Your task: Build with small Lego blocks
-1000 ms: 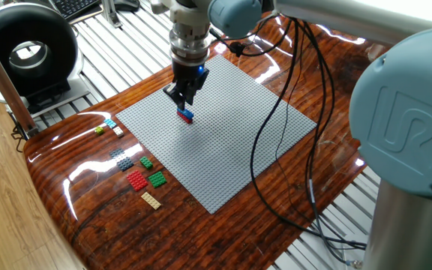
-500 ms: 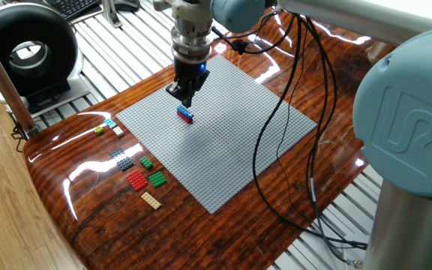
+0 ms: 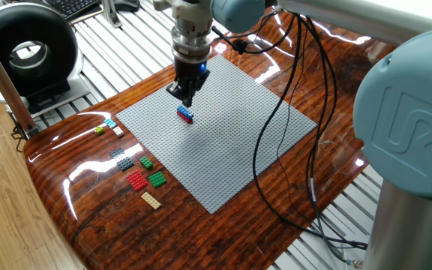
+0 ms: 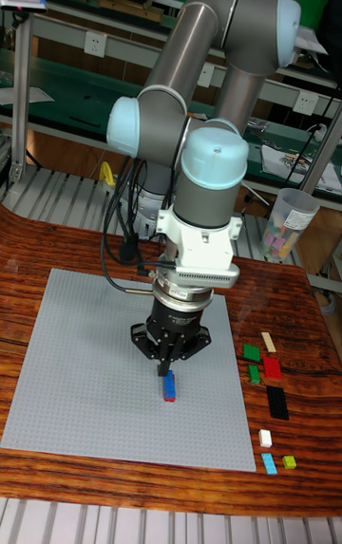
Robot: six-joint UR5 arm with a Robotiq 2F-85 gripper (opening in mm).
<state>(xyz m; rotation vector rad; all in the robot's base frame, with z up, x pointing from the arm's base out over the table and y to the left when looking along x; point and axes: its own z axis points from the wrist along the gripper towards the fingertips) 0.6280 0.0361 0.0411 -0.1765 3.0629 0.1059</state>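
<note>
Fixed view, left to right: loose small Lego blocks (image 3: 135,166) lie in a scattered row on the wooden table (image 3: 88,210), just off the grey baseplate's (image 3: 231,142) left edge, among them cyan, tan, grey, green and red pieces. On the baseplate a blue-and-red stack (image 3: 185,114) stands near its middle. The gripper (image 3: 185,100) hangs just above the stack, jaws drawn nearly together, holding nothing.

My table (image 3: 223,225) is of dark glossy wood. On it lies a large grey baseplate (image 3: 231,150), and beside its edge, directly on the wood, are the loose small Lego blocks (image 3: 136,180): red, green, tan, dark grey, white, cyan, yellow-green.
</note>
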